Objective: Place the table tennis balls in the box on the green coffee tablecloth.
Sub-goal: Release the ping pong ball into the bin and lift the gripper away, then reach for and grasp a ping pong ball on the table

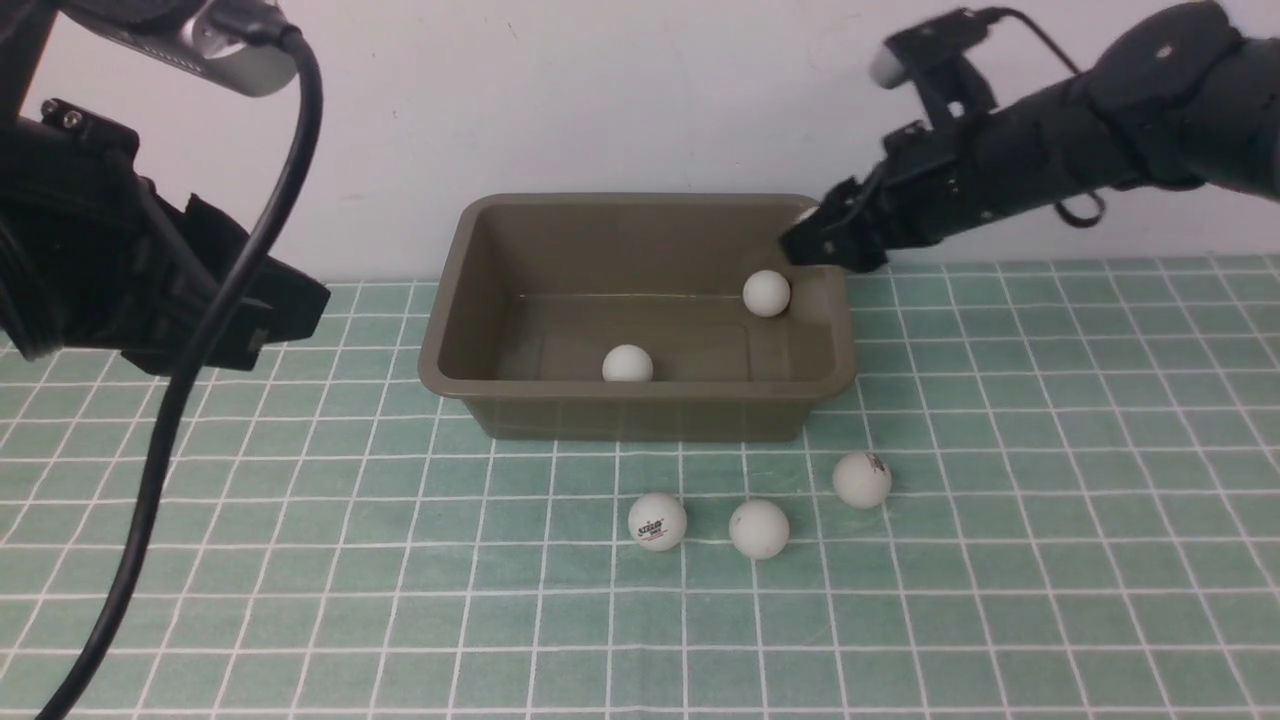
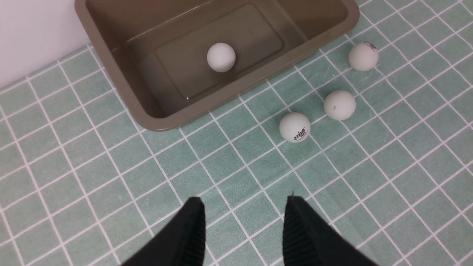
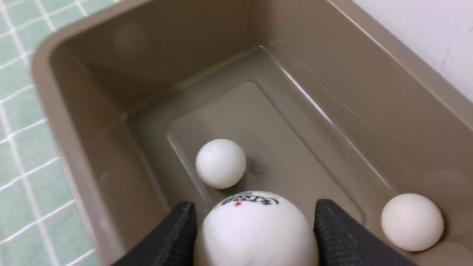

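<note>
At the box's 9 o'clock, the left gripper [image 2: 245, 207] is mostly lost in the front view behind its own black arm [image 1: 90, 260] and cable [image 1: 200, 380]. Its wrist view shows only two ribbed black fingertips [image 2: 192, 229], cut off at the frame edge. They stand apart over the green coffee tablecloth [image 1: 300, 560] with nothing between them.

The box [image 1: 640, 398] is smooth olive-brown plastic with rounded corners and a flared rim, and sits on the gridded cloth. A matte white ball [image 1: 627, 363] lies on its floor, partly hidden by the near wall. A second ball [image 1: 766, 293] is by the 3 o'clock wall.

On the cloth at the box's 6 o'clock lie a logo ball [image 1: 657, 520] and an unmarked ball [image 1: 759, 528]. A faintly marked ball [image 1: 861, 479] lies toward 5 o'clock.

Over the 2 o'clock corner, the right gripper [image 3: 254, 205] clamps a printed ball [image 3: 255, 236] between its ribbed pads. From the front that ball is only a white sliver.
</note>
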{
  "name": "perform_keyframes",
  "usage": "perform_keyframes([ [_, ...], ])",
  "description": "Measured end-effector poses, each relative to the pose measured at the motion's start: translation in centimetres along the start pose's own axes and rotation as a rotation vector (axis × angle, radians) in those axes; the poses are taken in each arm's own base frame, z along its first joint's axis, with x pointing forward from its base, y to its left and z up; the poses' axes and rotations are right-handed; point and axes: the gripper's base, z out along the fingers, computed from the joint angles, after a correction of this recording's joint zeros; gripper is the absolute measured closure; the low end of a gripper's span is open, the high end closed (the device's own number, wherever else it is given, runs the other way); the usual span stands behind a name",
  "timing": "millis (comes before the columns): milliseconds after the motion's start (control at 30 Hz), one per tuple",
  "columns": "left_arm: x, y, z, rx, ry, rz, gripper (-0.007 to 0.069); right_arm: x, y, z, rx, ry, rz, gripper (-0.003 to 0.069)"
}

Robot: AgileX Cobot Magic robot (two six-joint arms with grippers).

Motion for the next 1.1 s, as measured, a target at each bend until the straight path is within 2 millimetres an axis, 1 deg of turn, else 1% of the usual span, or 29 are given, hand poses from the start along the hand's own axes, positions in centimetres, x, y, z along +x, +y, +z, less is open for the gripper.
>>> perform_keyframes([
  [100, 0.2, 0.0, 0.2, 0.002, 0.010, -0.003, 0.0356, 0.1, -0.2, 0.5, 0.030, -0.006, -0.005, 0.0233],
  [267, 0.5, 0.1, 0.6, 0.005, 0.027, -0.007, 0.0356, -0.2, -0.5, 0.4, 0.073, -0.024, -0.008, 0.0141],
  [367, 0.5, 0.1, 0.8, 0.005, 0.032, -0.007, 0.0356, -0.3, -1.0, -0.1, 0.094, -0.032, -0.005, 0.0123],
  [500, 0.5, 0.2, 0.8, 0.003, 0.035, -0.005, 0.0356, -0.4, -2.1, -1.8, 0.127, -0.046, 0.006, 0.0122],
  [533, 0.5, 0.2, 0.9, 0.002, 0.036, -0.005, 0.0356, -0.6, -2.4, -2.5, 0.136, -0.053, 0.014, 0.0124],
  [567, 0.5, 0.2, 0.9, 0.002, 0.036, -0.004, 0.0356, -0.6, -3.0, -3.7, 0.155, -0.061, 0.031, 0.0128],
  [667, 0.5, 0.2, 0.9, 0.001, 0.034, 0.005, 0.0356, -0.9, -4.2, -8.2, 0.179, -0.067, 0.065, 0.0154],
  [733, 0.5, 0.2, 0.9, 0.000, 0.031, 0.007, 0.0356, -0.9, -4.4, -10.0, 0.178, -0.064, 0.072, 0.0167],
  [800, 0.4, 0.3, 0.9, -0.003, 0.024, 0.012, 0.0356, -0.8, -4.4, -12.8, 0.159, -0.047, 0.085, 0.0192],
  [867, 0.3, 0.3, 0.9, -0.009, 0.011, 0.013, 0.0356, -0.6, -4.3, -14.7, 0.131, -0.031, 0.105, 0.0210],
  [900, 0.2, 0.3, 0.9, -0.013, 0.003, 0.014, 0.0356, -0.4, -3.9, -15.5, 0.095, -0.012, 0.119, 0.0228],
  [967, 0.1, 0.4, 0.9, -0.020, -0.014, 0.014, 0.0356, -0.1, -3.4, -16.5, 0.039, 0.013, 0.149, 0.0256],
  [1033, 0.0, 0.5, 0.9, -0.025, -0.024, 0.014, 0.0356, 0.1, -3.1, -16.7, 0.005, 0.031, 0.206, 0.0295],
  [1100, -0.2, 0.5, 0.9, -0.032, -0.040, 0.018, 0.0356, 0.3, -2.9, -16.4, -0.002, 0.053, 0.249, 0.0325],
])
